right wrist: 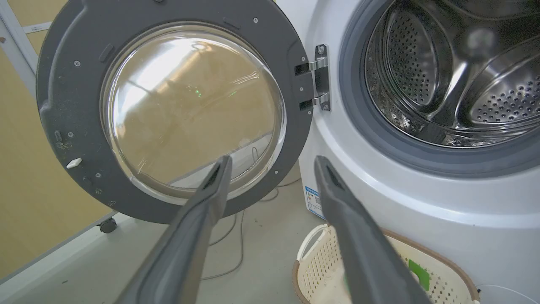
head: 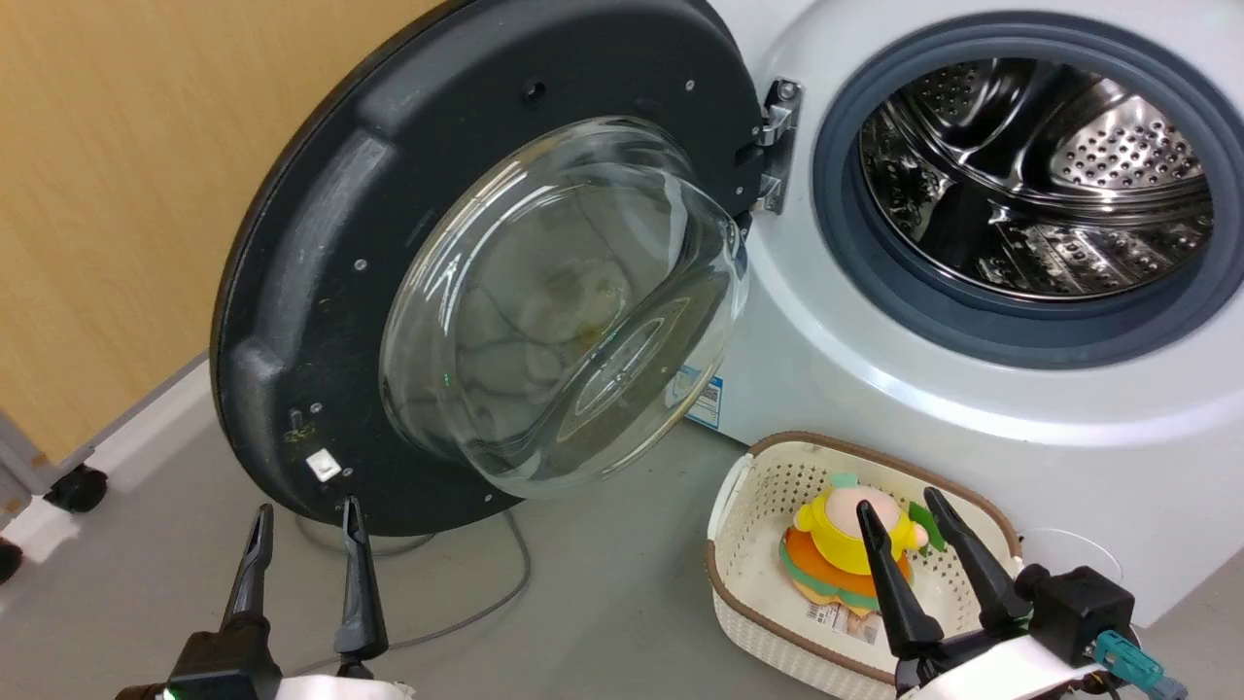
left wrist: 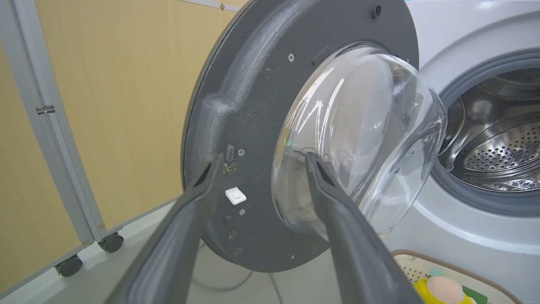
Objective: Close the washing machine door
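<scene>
Basket (head: 750, 556) beside washing machine (head: 855, 360)

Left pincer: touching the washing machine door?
Cannot tell. Head view: left pincer has one fingertip overlapping washing machine door rim; depth unclear, left wrist view likewise.

A staged laundry corner: washing machine (head: 875, 389) beside a wheeled partition (head: 107, 194) on bare grey floor (head: 603, 612).
</scene>
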Robot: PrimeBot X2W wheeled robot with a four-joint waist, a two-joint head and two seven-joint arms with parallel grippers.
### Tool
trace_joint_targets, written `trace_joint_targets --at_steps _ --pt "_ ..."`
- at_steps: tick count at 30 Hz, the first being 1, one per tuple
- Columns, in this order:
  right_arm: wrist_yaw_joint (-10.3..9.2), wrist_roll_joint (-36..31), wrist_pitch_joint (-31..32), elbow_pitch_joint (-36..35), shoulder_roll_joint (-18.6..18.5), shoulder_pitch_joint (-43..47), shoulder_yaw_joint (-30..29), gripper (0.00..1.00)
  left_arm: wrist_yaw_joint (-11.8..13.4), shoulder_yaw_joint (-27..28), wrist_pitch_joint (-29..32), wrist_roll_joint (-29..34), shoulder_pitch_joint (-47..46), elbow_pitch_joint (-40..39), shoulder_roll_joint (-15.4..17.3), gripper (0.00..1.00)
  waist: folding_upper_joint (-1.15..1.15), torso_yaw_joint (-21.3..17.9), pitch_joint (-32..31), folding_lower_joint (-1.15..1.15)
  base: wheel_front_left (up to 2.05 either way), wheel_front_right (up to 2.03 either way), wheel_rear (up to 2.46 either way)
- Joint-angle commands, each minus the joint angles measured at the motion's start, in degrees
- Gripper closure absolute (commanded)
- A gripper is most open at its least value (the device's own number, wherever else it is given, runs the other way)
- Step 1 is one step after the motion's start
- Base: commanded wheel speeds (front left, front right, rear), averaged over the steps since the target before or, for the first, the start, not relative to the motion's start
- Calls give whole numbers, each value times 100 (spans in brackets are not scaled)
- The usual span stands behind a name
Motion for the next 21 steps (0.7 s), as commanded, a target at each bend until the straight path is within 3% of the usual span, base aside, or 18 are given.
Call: trace_joint_targets --at_steps 1,21 --pt "4 94 -61 36 -42 -44 36 0 42 12 -74 -63 101 -39 0 0 0 55 -4 0 0 0 0" --pt "5 322 -261 97 -56 84 123 0 90 -14 -274 -146 156 23 -1 0 0 460 -4 0 0 0 0"
